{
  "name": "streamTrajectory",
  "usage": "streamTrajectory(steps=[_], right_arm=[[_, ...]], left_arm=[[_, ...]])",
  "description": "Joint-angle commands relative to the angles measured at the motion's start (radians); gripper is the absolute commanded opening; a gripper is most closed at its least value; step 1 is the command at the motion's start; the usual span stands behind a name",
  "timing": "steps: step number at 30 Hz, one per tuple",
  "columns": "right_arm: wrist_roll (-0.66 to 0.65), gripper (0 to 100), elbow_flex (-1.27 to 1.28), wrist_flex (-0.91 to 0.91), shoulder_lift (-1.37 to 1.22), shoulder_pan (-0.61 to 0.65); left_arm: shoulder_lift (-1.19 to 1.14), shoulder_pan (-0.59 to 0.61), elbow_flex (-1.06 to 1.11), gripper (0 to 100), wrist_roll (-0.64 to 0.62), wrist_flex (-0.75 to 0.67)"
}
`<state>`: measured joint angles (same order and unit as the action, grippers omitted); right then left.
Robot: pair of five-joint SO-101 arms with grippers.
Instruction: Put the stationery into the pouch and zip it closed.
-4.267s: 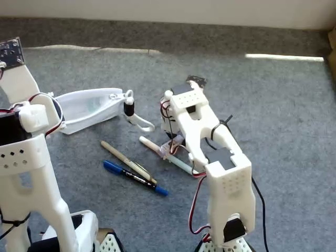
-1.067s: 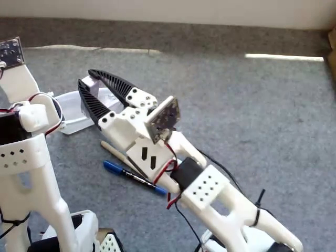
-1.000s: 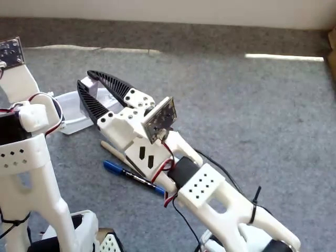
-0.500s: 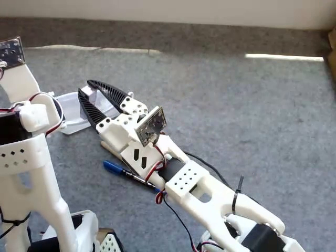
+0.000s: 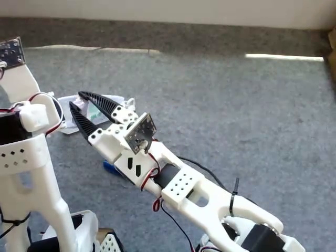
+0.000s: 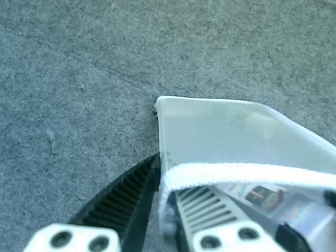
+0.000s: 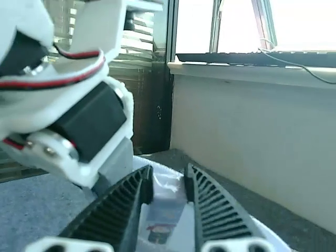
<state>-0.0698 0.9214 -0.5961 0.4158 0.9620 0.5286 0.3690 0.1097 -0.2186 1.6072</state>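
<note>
**A:** Where is the pouch?

**B:** Left of centre in the high view, lying on the grey-carpeted desk. It is white and half see-through. The two arms cover much of it.

**A:** Does anything have hold of it?

**B:** The left gripper does. Its own camera shows the jaws clamped on the pouch's rim, with the black one outside the wall and the other behind the mesh.

**A:** And the right gripper?

**B:** It comes in on the right arm from the lower right of the frame and sits over the pouch. Its jaws are apart and grip nothing. I can't tell whether they touch the fabric. In its own camera the two black jaws frame the pouch, and the left arm is close beside them.

**A:** Is there anything inside?

**B:** A small labelled item shows through the clear side. I can't make out what it is.

**A:** Is any stationery out on the desk?

**B:** A short piece of a blue pen pokes out from under the right arm, lower in the frame than the pouch. The rest of it is hidden.

**A:** What about the zip?

**B:** I can't tell from these views.
</note>
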Motion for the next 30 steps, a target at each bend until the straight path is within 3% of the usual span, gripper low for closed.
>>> streamTrajectory(steps=[1,7,23,30], right_arm=[[-0.009,15.2,-0.008,0.019,0.019,0.018],[-0.132,15.7,0.002,0.019,0.019,0.042],[-0.138,15.7,0.002,0.022,0.036,-0.021],[-0.133,15.6,0.001,0.349,0.311,-0.015]], left_arm=[[0.004,0.001,0.002,1,0.006,-0.017],[0.002,0.001,0.002,1,0.006,-0.017],[-0.001,0.002,0.004,1,0.006,-0.017],[-0.001,0.004,0.004,1,0.006,-0.017]])
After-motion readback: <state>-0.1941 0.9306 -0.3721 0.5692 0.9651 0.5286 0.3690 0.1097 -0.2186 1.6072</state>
